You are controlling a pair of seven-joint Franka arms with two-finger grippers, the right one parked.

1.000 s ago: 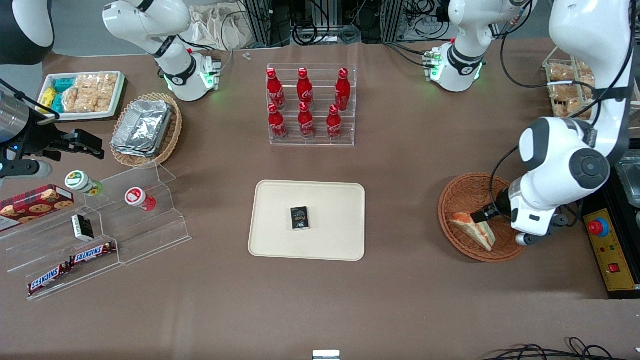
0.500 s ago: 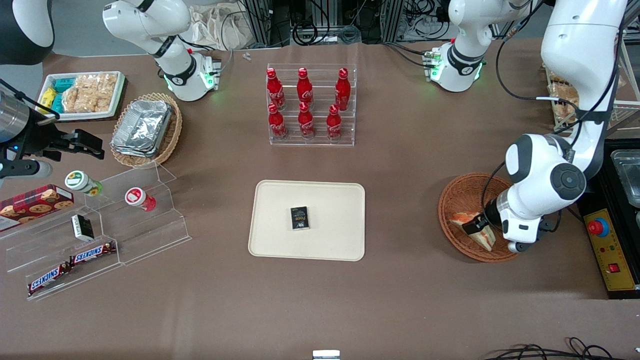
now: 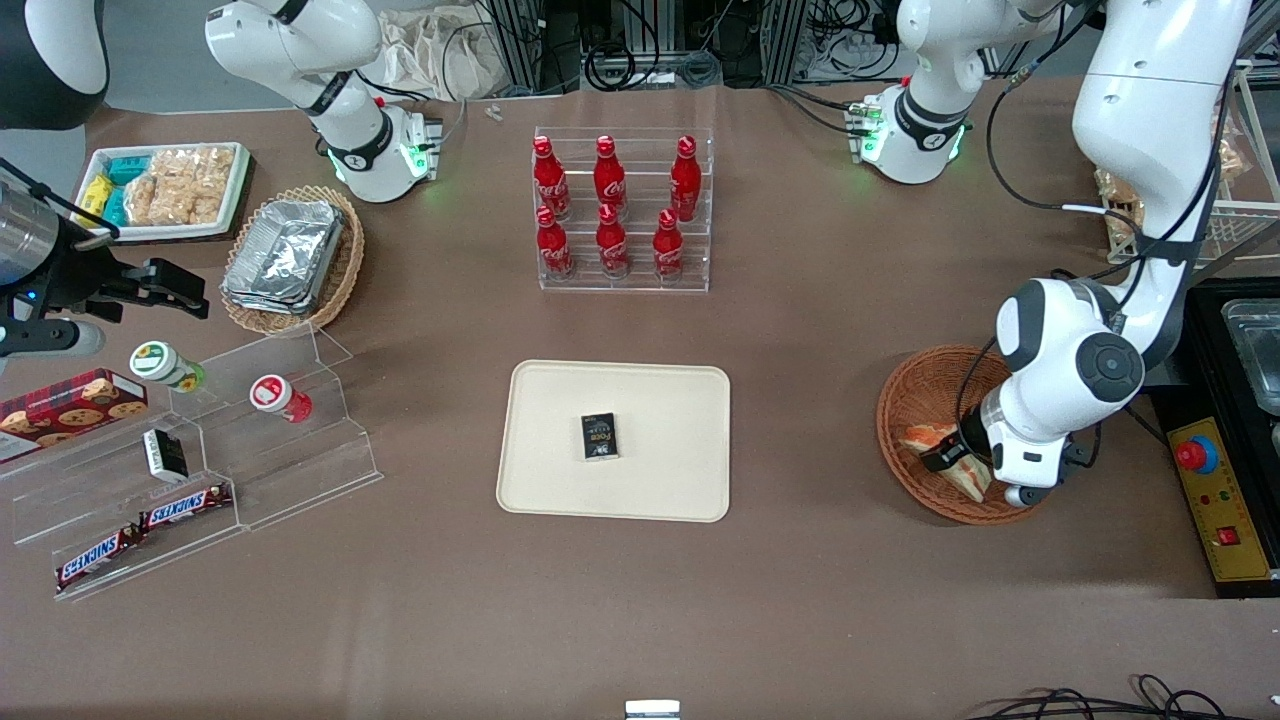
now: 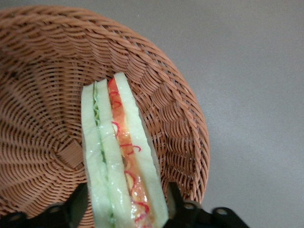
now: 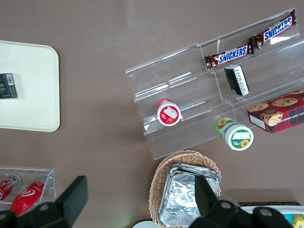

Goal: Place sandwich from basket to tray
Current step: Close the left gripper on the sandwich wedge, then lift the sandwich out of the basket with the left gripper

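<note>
Front view shows the gripper (image 3: pixel 945 458) down inside the basket (image 3: pixel 915 390), which sits toward the working arm's end of the table. The sandwich (image 3: pixel 935 445) lies in the basket on the side nearer the camera, and the gripper is right at it. The tray (image 3: pixel 680 400) is in the middle of the table, well apart from the basket, with a small black box (image 3: pixel 599 436) resting on it. Left wrist view shows the sandwich (image 4: pixel 122 156) standing on its edge, leaning on the basket (image 4: pixel 42 85) wall. One finger (image 4: pixel 78 202) is on one side of the bread and another finger sits on its other side. The fingers are apart and do not look squeezed onto the bread yet, though how close they sit to it is hard to tell. Right wrist view shows the tray (image 5: pixel 33 90) corner and the black box (image 5: pixel 8 86), with the snack shelf nearby. It looks like the grabbing step. Next, the fingers likely need to close gently so the soft bread is not squashed, then lift it up over the basket rim and carry it to a bare spot on the tray.
</note>
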